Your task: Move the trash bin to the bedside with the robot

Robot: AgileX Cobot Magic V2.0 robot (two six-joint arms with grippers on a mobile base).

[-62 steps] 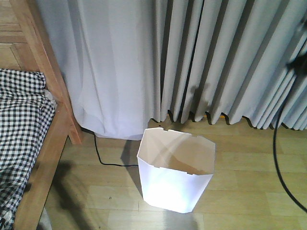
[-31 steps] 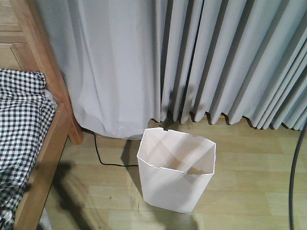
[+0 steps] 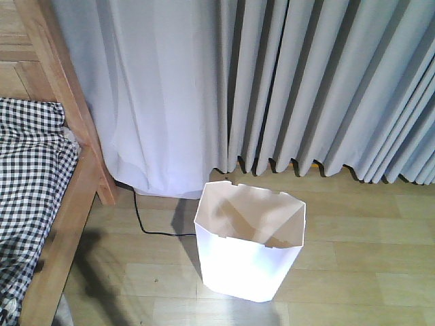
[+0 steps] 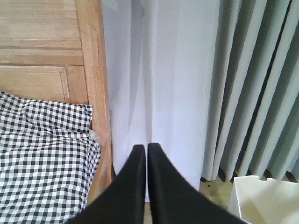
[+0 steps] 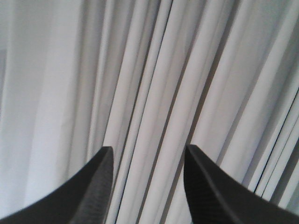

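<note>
The white faceted trash bin (image 3: 249,248) stands upright on the wooden floor, right of the bed; its top corner also shows low right in the left wrist view as the trash bin (image 4: 266,200). The bed (image 3: 41,197) with wooden frame and checked bedding fills the left edge, and the bed (image 4: 44,154) shows again in the left wrist view. My left gripper (image 4: 143,147) is shut with nothing in it, aimed at the curtain beside the bedpost. My right gripper (image 5: 149,149) is open and empty, facing curtain folds. Neither arm shows in the front view.
Grey curtains (image 3: 306,88) hang across the back to the floor. A black cable (image 3: 146,224) runs on the floor from under the curtain, between bed and bin. The wooden bedpost (image 3: 75,115) stands at the bed's corner.
The black arm and cable at the right edge of the front view swung out of sight. The trash bin and bed have not moved.
</note>
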